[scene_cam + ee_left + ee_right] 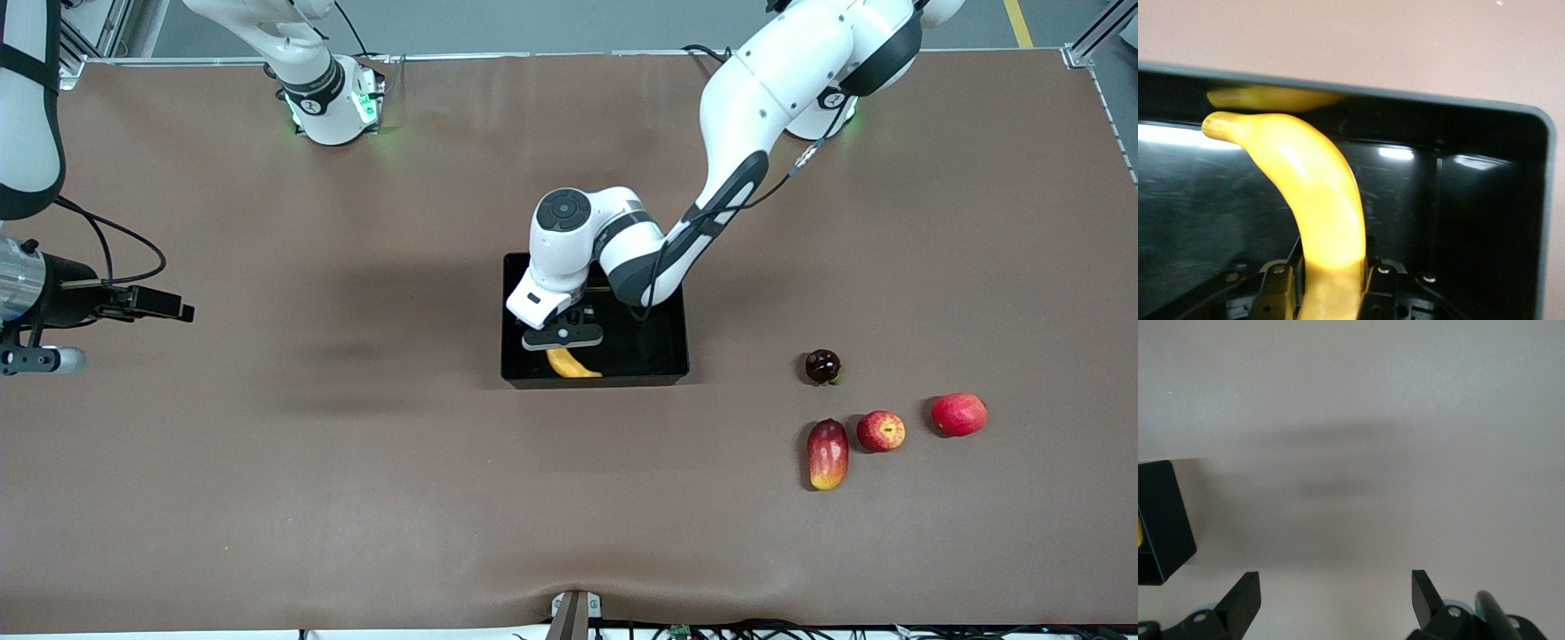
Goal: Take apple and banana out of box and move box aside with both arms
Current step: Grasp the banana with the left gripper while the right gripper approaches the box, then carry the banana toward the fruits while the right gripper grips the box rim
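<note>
The yellow banana [573, 364] is inside the black box [685, 338] at mid-table, its tip close to the wall nearest the front camera. My left gripper [562, 342] reaches down into the box and is shut on the banana. In the left wrist view the banana [1318, 193] runs out from between the fingers [1277, 287] of the left gripper [1331, 277] toward the glossy box wall [1485, 200]. The red apple [880, 431] with yellow streaks lies on the table toward the left arm's end. My right gripper [169, 305] hangs open and empty over the table at the right arm's end [1336, 587].
Beside the apple lie an oblong red-and-yellow fruit [827, 453], a plain red fruit [958, 414] and, farther from the front camera, a small dark maroon fruit [822, 366]. A corner of the box [1161, 520] shows in the right wrist view. The table top is smooth and brown.
</note>
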Robot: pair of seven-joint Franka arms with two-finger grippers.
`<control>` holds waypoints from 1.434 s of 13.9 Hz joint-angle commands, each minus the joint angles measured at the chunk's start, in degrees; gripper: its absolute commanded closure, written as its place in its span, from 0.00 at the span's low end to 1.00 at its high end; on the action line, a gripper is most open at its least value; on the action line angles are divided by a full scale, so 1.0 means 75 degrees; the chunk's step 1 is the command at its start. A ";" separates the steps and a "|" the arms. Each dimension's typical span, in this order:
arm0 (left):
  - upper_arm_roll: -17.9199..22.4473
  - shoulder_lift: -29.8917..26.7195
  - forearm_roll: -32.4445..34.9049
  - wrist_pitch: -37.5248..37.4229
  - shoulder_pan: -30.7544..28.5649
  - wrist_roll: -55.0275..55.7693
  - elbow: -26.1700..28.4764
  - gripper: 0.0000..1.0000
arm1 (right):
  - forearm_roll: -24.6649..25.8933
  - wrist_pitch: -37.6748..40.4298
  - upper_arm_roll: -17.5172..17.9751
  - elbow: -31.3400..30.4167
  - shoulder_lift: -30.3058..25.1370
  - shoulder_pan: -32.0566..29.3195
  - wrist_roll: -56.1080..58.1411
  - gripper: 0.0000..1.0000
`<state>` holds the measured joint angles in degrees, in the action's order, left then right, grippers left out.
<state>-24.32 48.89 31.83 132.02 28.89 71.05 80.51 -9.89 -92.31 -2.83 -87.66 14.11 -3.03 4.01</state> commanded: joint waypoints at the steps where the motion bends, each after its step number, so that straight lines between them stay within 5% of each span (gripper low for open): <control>1: -0.0016 -0.0565 -0.0129 -0.1065 -0.0019 -0.0286 -0.0210 1.00 | -0.0239 0.0062 0.0002 0.0133 0.0064 0.0168 -0.0344 0.00; 9: 0.0008 -0.2733 -0.2168 -0.2777 -0.1669 -0.3363 -0.0129 1.00 | -0.1072 -0.0769 0.0002 0.0051 0.0485 0.2195 -0.2269 0.00; 13: 0.0019 -0.3143 -0.2193 -0.3925 -0.2712 -0.5564 0.0139 1.00 | -0.1049 -0.1355 0.0002 -0.0264 0.0825 0.2816 -0.2397 0.00; 20: 0.0031 -0.3531 -0.2088 -0.3811 -0.4846 -0.8756 0.1160 1.00 | -0.0920 -0.3335 -0.0021 -0.0815 0.1809 0.4363 -0.3230 0.00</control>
<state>-23.80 24.28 16.30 102.46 -4.72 9.89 86.59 -16.78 -115.52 -2.16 -93.13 26.39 28.02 -19.56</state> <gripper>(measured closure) 0.643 0.000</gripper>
